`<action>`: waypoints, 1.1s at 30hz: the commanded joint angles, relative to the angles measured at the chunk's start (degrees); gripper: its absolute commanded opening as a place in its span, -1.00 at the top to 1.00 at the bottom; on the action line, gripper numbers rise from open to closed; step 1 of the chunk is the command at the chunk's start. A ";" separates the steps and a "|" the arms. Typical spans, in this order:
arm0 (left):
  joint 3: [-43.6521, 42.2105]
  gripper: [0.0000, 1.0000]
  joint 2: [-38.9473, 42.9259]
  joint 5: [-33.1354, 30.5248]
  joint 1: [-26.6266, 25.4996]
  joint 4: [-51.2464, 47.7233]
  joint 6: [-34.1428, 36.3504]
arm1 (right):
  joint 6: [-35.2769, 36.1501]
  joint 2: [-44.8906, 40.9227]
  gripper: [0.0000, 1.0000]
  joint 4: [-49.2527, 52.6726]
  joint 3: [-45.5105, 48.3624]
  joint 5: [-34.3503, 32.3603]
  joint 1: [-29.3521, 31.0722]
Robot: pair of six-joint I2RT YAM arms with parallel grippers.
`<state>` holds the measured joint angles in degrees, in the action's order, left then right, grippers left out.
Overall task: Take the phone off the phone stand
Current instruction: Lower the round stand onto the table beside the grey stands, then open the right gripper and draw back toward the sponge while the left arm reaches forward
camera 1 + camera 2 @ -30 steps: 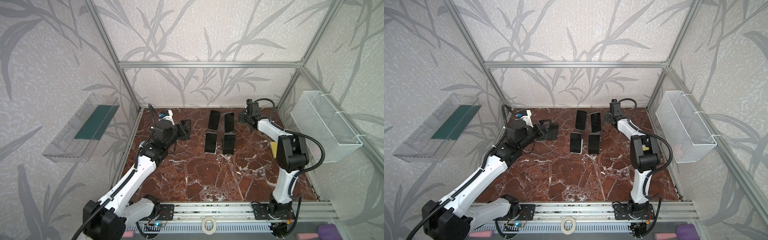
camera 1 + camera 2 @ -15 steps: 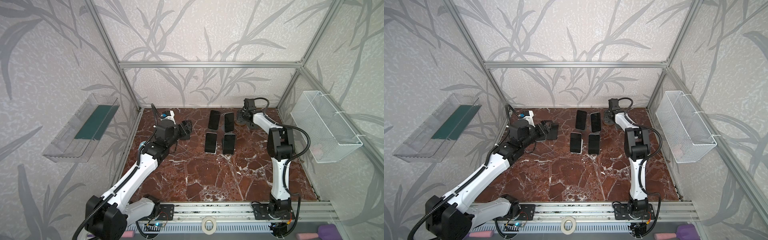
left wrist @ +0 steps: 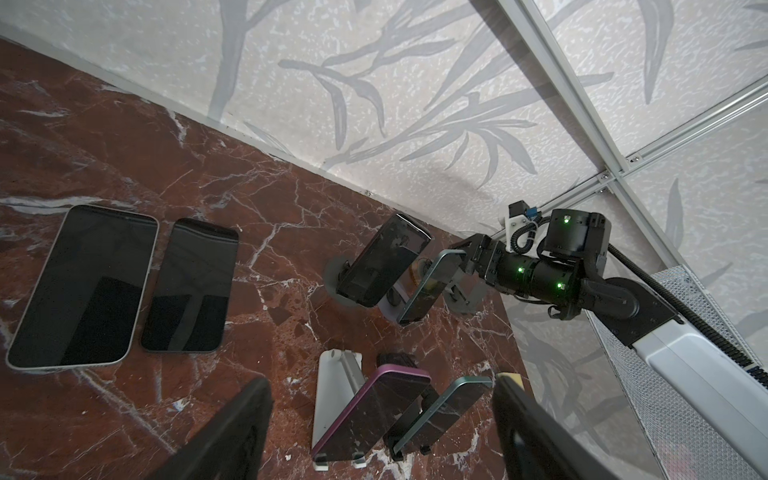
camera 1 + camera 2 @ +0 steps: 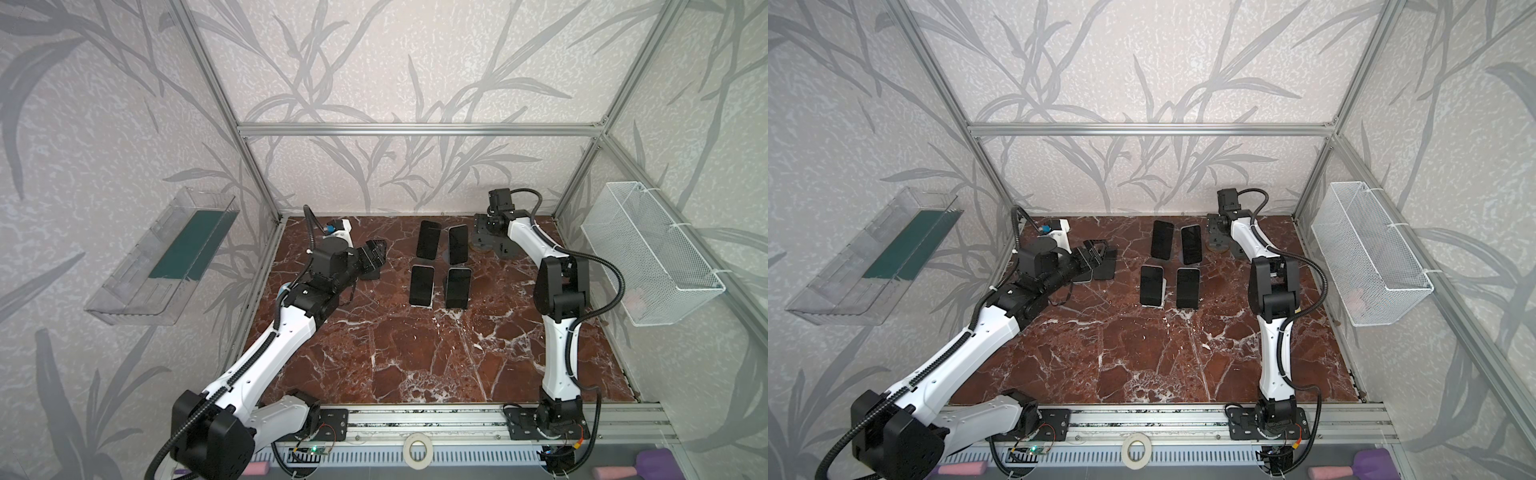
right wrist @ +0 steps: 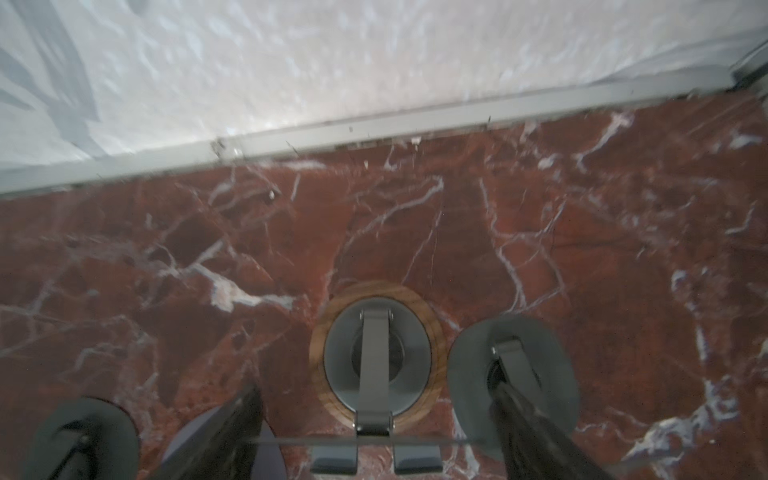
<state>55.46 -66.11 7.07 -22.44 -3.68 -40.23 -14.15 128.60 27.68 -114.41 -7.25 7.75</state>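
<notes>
Four dark phones lean on stands mid-table. The back right phone has my right gripper just to its right. In the right wrist view a thin edge runs across between the spread fingers, and my right gripper stands open around it. A round-based phone stand on a wooden ring lies beyond. My left gripper hovers open and empty at the back left.
Two phones lie flat under my left gripper. Front phones stand on their stands. More dark round stand bases sit near the back wall. A wire basket hangs right, a clear shelf left.
My right arm's elbow swung up and inward while its gripper stayed by the back right phone, and its jaws spread apart. My left gripper shifted slightly.
</notes>
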 commanded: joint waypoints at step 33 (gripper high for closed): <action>-3.71 -0.76 -1.39 -3.02 -0.38 10.33 15.92 | 0.22 -64.33 -0.87 -50.61 83.38 2.05 17.47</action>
<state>52.73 -68.07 5.17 -22.57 2.39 -28.01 -14.68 63.57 -13.72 -29.61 -7.05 25.61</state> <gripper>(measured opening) 0.882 0.936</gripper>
